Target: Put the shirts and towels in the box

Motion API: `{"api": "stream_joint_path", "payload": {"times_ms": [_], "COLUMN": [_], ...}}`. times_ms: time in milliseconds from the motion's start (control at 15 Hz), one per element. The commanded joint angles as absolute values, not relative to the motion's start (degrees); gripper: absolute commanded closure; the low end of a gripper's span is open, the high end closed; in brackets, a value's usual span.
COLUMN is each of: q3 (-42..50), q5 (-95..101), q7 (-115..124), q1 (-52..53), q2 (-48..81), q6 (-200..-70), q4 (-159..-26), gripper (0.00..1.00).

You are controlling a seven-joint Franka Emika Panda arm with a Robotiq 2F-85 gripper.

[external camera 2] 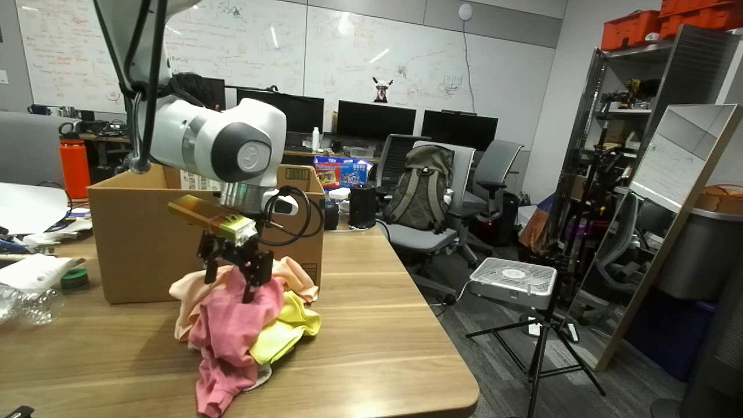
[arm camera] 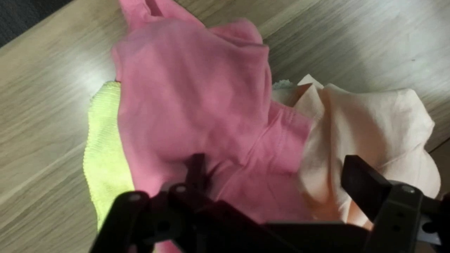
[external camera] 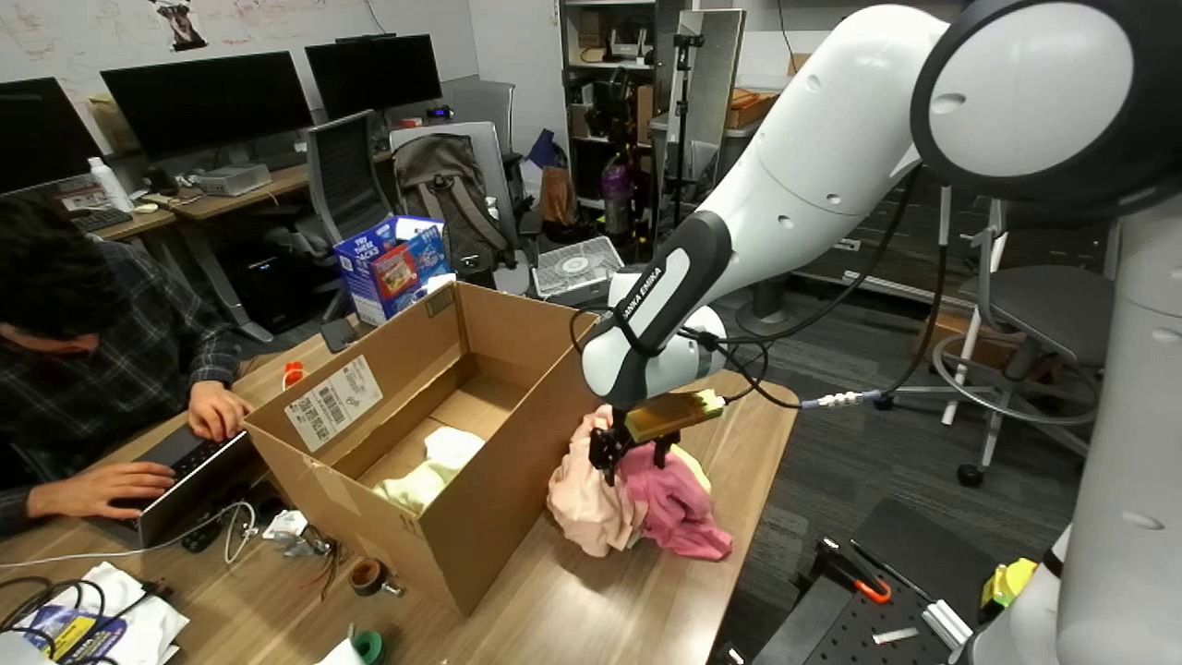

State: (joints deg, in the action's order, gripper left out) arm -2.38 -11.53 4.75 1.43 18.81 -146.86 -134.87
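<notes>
An open cardboard box stands on the table; it also shows in an exterior view. A white cloth and a pale yellow cloth lie inside it. Beside it is a pile with a pink shirt on top, a peach cloth and a yellow towel. A greyish edge of cloth shows underneath. My gripper is over the pile. In the wrist view the gripper is open, one finger against the pink shirt, the other over the peach cloth.
A person types on a laptop on the box's far side. Cables, a brown tape roll and a green tape roll lie near the box. The table's edge is close to the pile.
</notes>
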Motion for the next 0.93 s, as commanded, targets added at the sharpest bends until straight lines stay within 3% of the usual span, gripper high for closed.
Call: {"api": "stream_joint_path", "payload": {"times_ms": [0,600,733,867], "q3": [-1.53,-1.19,-1.55,-2.22], "q5": [-9.47,-8.18,-8.95,-10.36], "q7": [5.38,6.04,5.94,5.80], "q1": [1.63,1.86,1.71,1.35], "q2": [19.79,19.74,19.62,19.25], "q6": [-148.35,-148.31,-148.49,-148.21], "q4": [-133.15,-132.91,-132.74,-132.35], "gripper": [0.26,0.96,1.00,0.98]}}
